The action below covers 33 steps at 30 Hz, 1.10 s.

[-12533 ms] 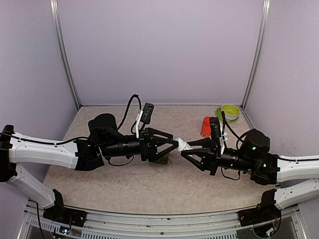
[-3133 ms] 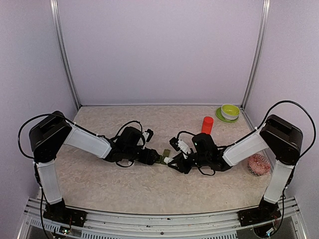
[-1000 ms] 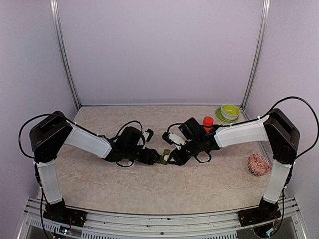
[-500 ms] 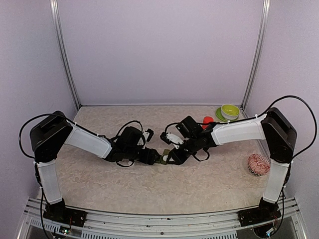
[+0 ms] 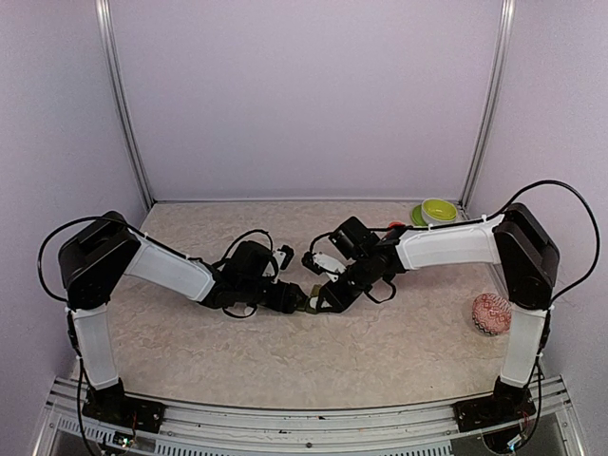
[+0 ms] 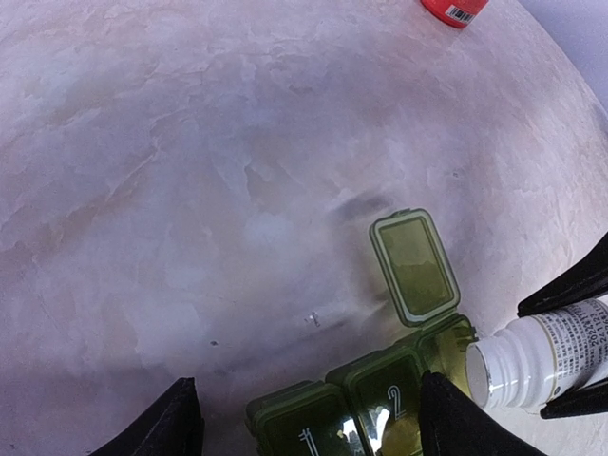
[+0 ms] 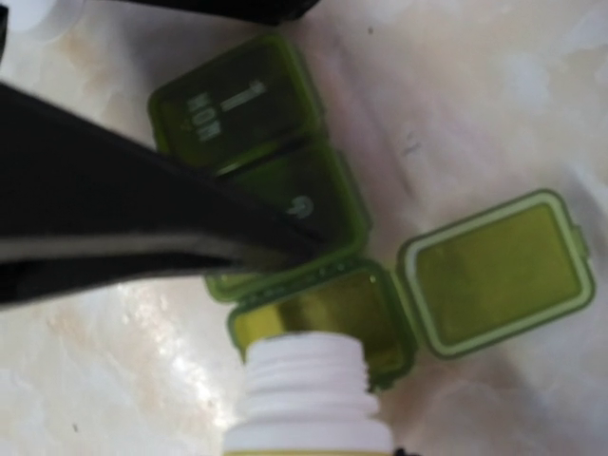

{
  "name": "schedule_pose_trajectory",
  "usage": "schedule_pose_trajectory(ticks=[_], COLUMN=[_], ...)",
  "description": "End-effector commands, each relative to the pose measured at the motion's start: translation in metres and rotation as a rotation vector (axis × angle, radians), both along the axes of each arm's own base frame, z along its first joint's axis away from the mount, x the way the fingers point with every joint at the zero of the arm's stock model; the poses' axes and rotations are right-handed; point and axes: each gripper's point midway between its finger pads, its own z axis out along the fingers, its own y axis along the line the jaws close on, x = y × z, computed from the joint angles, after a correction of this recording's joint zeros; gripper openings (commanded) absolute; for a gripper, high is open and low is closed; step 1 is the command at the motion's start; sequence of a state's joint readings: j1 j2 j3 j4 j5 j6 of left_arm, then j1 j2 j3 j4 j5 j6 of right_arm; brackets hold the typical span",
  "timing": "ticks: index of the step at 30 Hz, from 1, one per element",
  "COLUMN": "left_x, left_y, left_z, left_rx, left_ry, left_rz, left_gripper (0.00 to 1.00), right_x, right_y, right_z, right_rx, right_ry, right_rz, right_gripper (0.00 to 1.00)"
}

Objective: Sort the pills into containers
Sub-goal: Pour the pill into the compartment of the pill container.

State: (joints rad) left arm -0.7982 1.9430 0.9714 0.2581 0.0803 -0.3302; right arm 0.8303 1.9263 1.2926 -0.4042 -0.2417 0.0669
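**Bottle mouth at the open cell**

My right gripper point(image 6: 560, 351) was pinched on the small white bottle point(image 7: 306, 394). The cap was off and the white, ribbed neck was tipped down, its mouth right at the near edge of the one open compartment point(image 7: 318, 318). That put me at the pouring step, with the end cell ready and the other two lids shut. I could make out no pill in the cell or at the mouth, so I could not say that anything had dropped. As I judged it, the next move called for a steeper tip or a light shake. The mouth had to be held over that cell so that nothing skipped onto the table.

The containers point(image 7: 256, 142) sat mid-table between my two arms. They were a strip of three square boxes in glossy, translucent olive-green plastic with rounded corners. The open lid point(image 7: 494, 271) lay back flat on its hinge, and the farthest lid bore raised letters. My left gripper point(image 6: 306, 394) stood spread, with a dark finger on either side of the strip. I could not tell whether either finger touched it.

Beyond lay the table point(image 6: 142, 190), pale, matt and mottled like stone. Farther off stood the red-orange bottle point(image 6: 454, 9), a smooth cylinder with a barcode label. A red-and-white patterned ball point(image 5: 491, 313) sat well apart to my right, and lime-green dishes point(image 5: 438, 211) were stacked in the far corner.
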Motion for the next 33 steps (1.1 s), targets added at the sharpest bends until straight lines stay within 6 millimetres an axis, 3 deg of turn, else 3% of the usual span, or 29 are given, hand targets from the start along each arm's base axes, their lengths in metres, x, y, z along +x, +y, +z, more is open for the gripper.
schedule_pose_trajectory(ticks=[1,10,33], left_x=[-0.007,-0.007,-0.007], left_y=[0.010,0.011,0.011], left_z=[-0.026,-0.027,-0.025], left_rx=[0.068,0.069,0.068], left_ry=[0.059,0.062,0.058], left_rz=[0.000,0.000,0.000], left_gripper=[0.75,0.75,0.75], right_x=[-0.007,-0.006,-0.012], right_y=[-0.002,-0.001,-0.003], right_z=[-0.007,0.000,-0.016], right_rx=[-0.047,-0.065,-0.081], right_ry=[0.039,0.057,0.073], right_rz=[0.012,0.013,0.021], right_gripper=[0.13,0.13,0.12])
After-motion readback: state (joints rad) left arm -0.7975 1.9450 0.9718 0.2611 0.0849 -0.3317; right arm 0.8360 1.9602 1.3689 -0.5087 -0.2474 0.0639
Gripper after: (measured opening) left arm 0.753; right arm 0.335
